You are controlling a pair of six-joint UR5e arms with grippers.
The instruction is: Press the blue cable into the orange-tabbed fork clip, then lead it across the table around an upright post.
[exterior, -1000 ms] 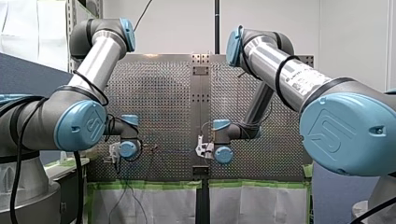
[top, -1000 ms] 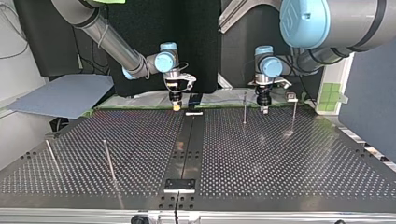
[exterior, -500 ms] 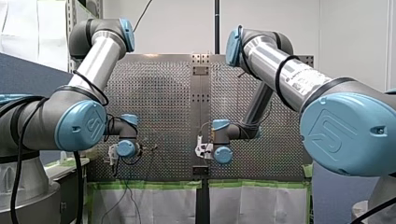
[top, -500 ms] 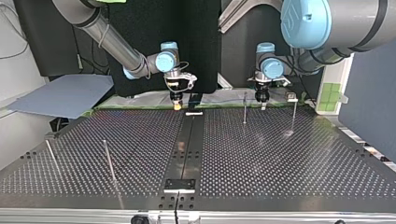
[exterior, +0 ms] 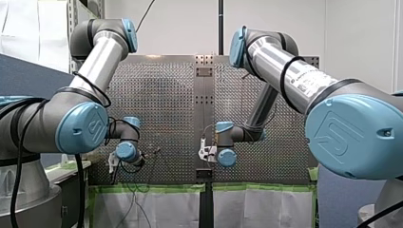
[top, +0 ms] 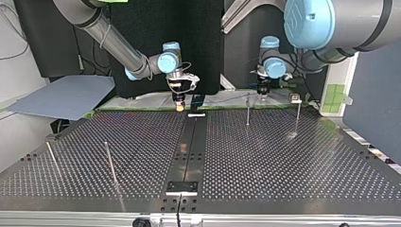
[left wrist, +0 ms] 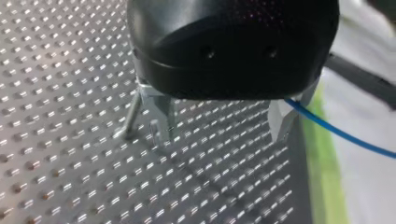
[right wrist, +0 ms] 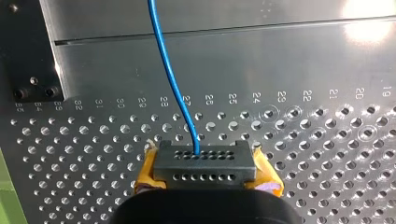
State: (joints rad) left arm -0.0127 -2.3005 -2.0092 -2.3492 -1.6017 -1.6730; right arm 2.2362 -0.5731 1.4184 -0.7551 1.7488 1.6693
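Posts stand nearest in the top view: a slim post [top: 109, 163] and a leaning post [top: 51, 158] at its left on the perforated table [top: 283, 161], well apart from the work. Farther back, in the right half, rise an upright post [top: 247, 109] and a second post [top: 297, 115], with a small fixture [top: 294, 98] behind the latter, too small to name. At the far edge hang both grippers. My right gripper [top: 178, 107], at the view's left, is clamped on a dark, holed block on the blue cable [right wrist: 170, 70], which leaves from between its yellow pads [right wrist: 267, 176] and runs straight ahead of it over the table's plain edge strip. My left gripper [top: 263, 93], at the view's right, is released and grasps nothing: its metal fingers [left wrist: 159, 122] stand apart, one just beside what I take for that upright post, the cable passing close by the other. The cable's long axis thus lies along the far edge, from one gripper toward the other, and I judge my left arm the nearer to post and fixture for the routing ahead.
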